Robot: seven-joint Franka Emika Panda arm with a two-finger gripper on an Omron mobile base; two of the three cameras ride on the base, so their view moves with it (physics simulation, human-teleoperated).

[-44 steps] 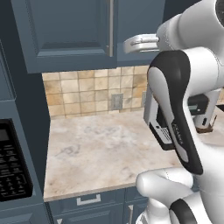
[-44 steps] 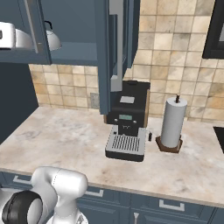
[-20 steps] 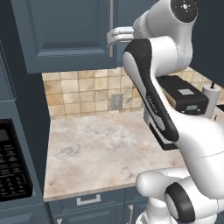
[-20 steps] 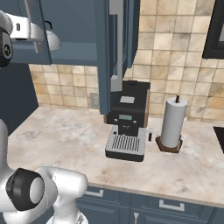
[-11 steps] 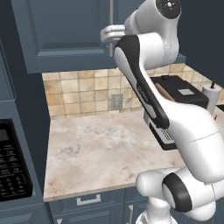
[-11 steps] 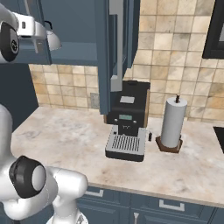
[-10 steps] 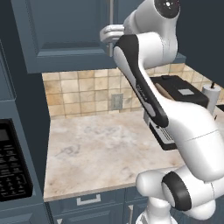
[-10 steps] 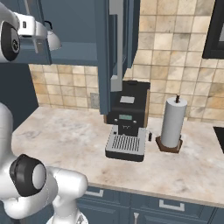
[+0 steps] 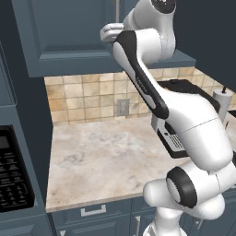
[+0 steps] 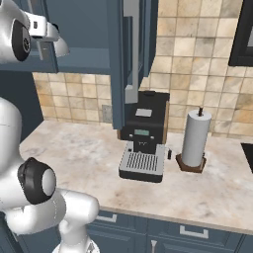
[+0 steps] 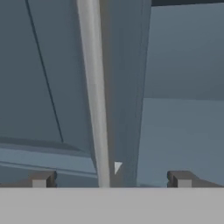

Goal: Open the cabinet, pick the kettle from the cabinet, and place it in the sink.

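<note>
**Open jaws at the cabinet handle**

Gripper (image 11: 109, 179): jaws spread wide, nothing between the pads. In the hand view the two dark fingertips (image 11: 43, 178) stand far apart at the bottom, and the silver bar handle (image 11: 94, 87) of the left door runs top to bottom between them, nearer the left tip. No contact with the bar that can be made out.

Just right of the handle lies the door's free edge, then the paler inside of the cabinet (image 9: 69, 37). A small pale sliver shows beside the base of the bar; too small to name.

Left base view: the left door looks closed, or nearly so, its recessed panel facing out, and the white arm reaches up to its right edge with the hand against the door front.

Right base view: the right door stands swung out, edge-on to the camera, its own bar handle (image 10: 131, 49) in sight. The hand sits at upper left, in front of the open cabinet, and a pale rounded form just behind it may be the kettle (image 10: 61, 48), mostly hidden by the hand.

Below on the marble counter (image 10: 89, 153): a black coffee machine (image 10: 144, 136) under the open door, a paper towel roll (image 10: 194, 141) on its stand just to the right, apart from it. Tiled backsplash (image 9: 92, 99) with an outlet behind. A microwave (image 9: 14, 175) sits at the far left edge in the left base view.
</note>
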